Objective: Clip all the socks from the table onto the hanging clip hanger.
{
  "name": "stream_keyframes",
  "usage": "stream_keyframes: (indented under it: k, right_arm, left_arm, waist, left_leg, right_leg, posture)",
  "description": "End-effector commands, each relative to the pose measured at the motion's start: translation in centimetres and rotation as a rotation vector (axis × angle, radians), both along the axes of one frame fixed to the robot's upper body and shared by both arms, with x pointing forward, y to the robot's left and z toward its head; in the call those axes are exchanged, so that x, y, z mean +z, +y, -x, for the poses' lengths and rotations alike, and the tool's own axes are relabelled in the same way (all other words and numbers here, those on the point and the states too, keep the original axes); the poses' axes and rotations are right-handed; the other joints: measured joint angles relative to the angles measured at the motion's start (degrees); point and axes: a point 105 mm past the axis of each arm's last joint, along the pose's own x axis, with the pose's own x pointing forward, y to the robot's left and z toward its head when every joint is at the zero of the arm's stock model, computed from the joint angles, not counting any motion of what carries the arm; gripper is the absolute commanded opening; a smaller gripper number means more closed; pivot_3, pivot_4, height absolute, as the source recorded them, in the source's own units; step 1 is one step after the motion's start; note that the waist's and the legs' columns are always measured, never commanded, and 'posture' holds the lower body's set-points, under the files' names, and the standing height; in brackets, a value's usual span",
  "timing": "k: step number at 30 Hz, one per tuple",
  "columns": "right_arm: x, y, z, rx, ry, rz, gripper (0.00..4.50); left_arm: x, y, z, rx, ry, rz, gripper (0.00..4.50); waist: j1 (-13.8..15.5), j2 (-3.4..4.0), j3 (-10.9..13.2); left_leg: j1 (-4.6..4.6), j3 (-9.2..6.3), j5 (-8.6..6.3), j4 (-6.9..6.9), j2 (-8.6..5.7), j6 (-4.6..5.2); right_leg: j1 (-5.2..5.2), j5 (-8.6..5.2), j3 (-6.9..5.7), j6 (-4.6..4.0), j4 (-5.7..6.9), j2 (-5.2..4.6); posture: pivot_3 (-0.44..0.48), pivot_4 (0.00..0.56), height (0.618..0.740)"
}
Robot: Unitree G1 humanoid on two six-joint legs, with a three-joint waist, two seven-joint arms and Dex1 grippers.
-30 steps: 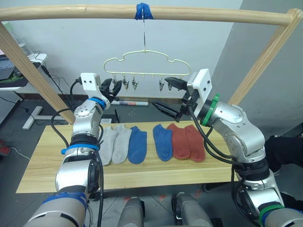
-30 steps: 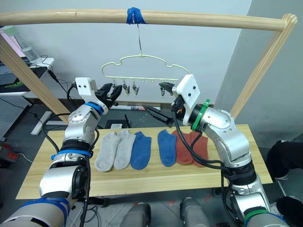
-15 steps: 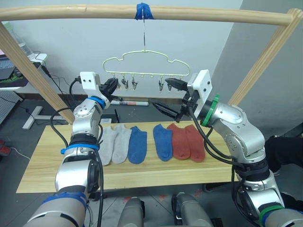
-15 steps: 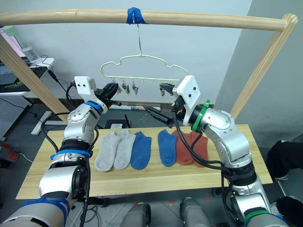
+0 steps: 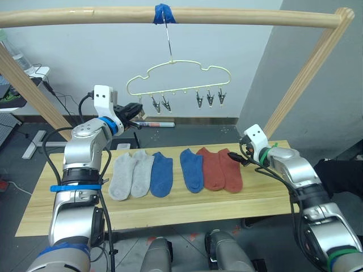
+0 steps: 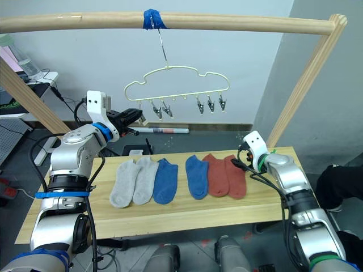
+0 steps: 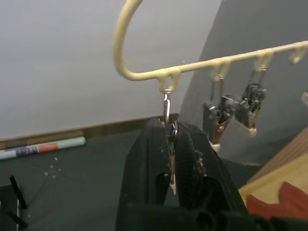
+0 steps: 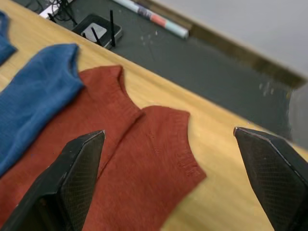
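The left claw is raised and clenched on the leftmost clip of the clip hanger. Six socks lie in a row on the tabletop, grey, blue, then rust red. The right claw is spread wide, low over the rightmost red sock.

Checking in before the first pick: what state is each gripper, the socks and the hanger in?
Left gripper: shut on the end clip.
Right gripper: open above the red socks.
Socks: six lying flat on the table.
Hanger: hanging, nothing clipped on it.
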Motion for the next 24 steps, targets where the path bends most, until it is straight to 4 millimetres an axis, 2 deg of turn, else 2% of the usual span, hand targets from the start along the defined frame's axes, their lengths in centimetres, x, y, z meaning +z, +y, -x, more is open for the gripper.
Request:
stream_keyframes:
  k: [1,7,14,18,24]
  right_arm:
    - [-1.7,-0.9,-1.1,0.006,0.004,0.098,4.5]
    - [-3.6,-1.0,-1.3,0.08,0.012,0.241,4.5]
    - [-4.3,-0.5,-1.5,0.108,-0.002,0.276,4.5]
    - [-5.2,0.2,-1.0,0.135,0.033,0.255,3.65]
    - [-5.7,0.2,-0.6,0.149,0.047,0.257,1.46]
  left_arm:
    - [1.8,0.3,0.6,0.001,-0.043,-0.005,0.11]
    - [1.8,-0.3,1.0,-0.013,-0.013,0.045,0.11]
    - [1.4,-0.4,1.2,-0.034,0.023,0.035,0.11]
    - [1.4,-0.4,1.2,-0.039,0.026,0.037,0.11]
    - [1.5,-0.6,1.1,-0.049,0.027,0.037,0.11]
  waist:
    - [0.0,0.0,0.0]
    - [0.4,-0.02,0.1]
    - [0.5,-0.02,0.1]
    - [0.4,-0.01,0.1]
    - [0.5,-0.01,0.1]
  left_leg:
    - [-0.01,0.0,0.0,0.0,-0.01,0.0]
    - [-0.08,0.01,0.0,-0.02,-0.06,-0.01]
    - [-0.04,0.01,0.0,-0.01,-0.09,-0.01]
    - [-0.03,0.01,0.0,-0.01,-0.07,-0.01]
    - [-0.03,0.01,0.0,0.0,-0.09,-0.01]
  right_leg:
    - [0.0,0.0,0.0,0.0,-0.01,-0.01]
    - [0.0,0.0,0.01,0.0,-0.11,-0.07]
    - [0.0,0.0,0.01,0.0,-0.06,-0.1]
    - [0.0,0.0,0.01,0.0,-0.04,-0.09]
    - [0.01,0.0,0.02,0.0,-0.04,-0.11]
  posture:
    - [0.013,0.192,0.74]
    - [0.03,0.195,0.74]
    - [0.032,0.197,0.74]
    - [0.033,0.199,0.74]
    - [0.034,0.198,0.74]
